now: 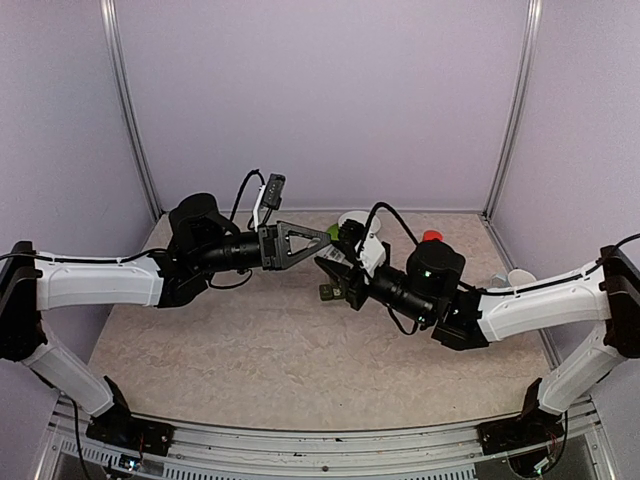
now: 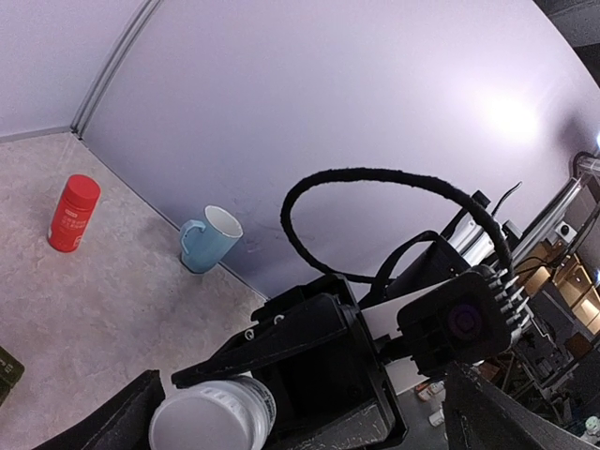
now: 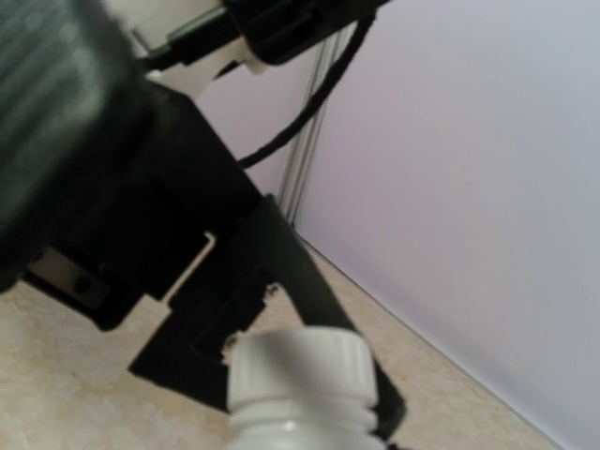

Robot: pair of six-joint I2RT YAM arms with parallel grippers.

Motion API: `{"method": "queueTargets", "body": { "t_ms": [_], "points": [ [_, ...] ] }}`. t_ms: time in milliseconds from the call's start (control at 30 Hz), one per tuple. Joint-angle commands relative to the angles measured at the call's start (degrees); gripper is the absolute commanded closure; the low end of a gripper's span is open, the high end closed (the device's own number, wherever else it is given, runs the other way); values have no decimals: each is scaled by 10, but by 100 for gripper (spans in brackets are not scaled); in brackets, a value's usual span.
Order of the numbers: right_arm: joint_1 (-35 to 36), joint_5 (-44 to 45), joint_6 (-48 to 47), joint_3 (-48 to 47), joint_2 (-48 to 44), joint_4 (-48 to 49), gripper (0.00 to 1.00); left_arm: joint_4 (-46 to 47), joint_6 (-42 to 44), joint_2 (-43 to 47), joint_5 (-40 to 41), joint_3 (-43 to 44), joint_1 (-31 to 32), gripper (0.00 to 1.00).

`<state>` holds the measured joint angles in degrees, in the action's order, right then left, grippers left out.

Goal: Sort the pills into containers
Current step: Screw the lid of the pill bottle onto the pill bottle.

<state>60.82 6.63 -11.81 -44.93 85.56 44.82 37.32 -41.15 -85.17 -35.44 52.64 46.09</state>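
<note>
A small white bottle (image 2: 211, 417) with a ribbed cap is held in the air by my right gripper (image 1: 338, 262), which is shut on its body; it fills the bottom of the right wrist view (image 3: 300, 384). My left gripper (image 1: 332, 240) faces it cap-on. Its fingers (image 2: 127, 422) stand wide apart on either side of the cap, and one finger (image 3: 281, 272) shows just behind the cap. The dark green containers (image 1: 328, 292) lie on the table under both grippers, with only a corner showing in the left wrist view (image 2: 5, 370). No loose pills show.
A red cylindrical bottle (image 2: 73, 213) stands on the table behind the right arm (image 1: 432, 237). A blue mug (image 2: 208, 239) stands by the right wall (image 1: 517, 277). A white bowl (image 1: 352, 216) sits behind the grippers. Lilac walls close in the table.
</note>
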Motion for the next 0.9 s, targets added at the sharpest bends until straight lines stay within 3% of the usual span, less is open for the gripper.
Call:
{"method": "queueTargets", "body": {
  "t_ms": [0, 233, 600, 867],
  "points": [
    [4, -24, 18, -12, 23, -10, 80, 55, -2, 7, -17, -3, 5, 2],
    [4, -49, 23, -9, 30, -11, 80, 54, 8, 15, 1, -12, 4, 3],
    [-2, 17, 31, 12, -13, 20, 80, 18, 11, 36, 59, -30, -1, 4],
    [-6, 34, 35, 3, -5, 16, 81, 28, 5, 35, 51, -32, 0, 6]
  ]
}}
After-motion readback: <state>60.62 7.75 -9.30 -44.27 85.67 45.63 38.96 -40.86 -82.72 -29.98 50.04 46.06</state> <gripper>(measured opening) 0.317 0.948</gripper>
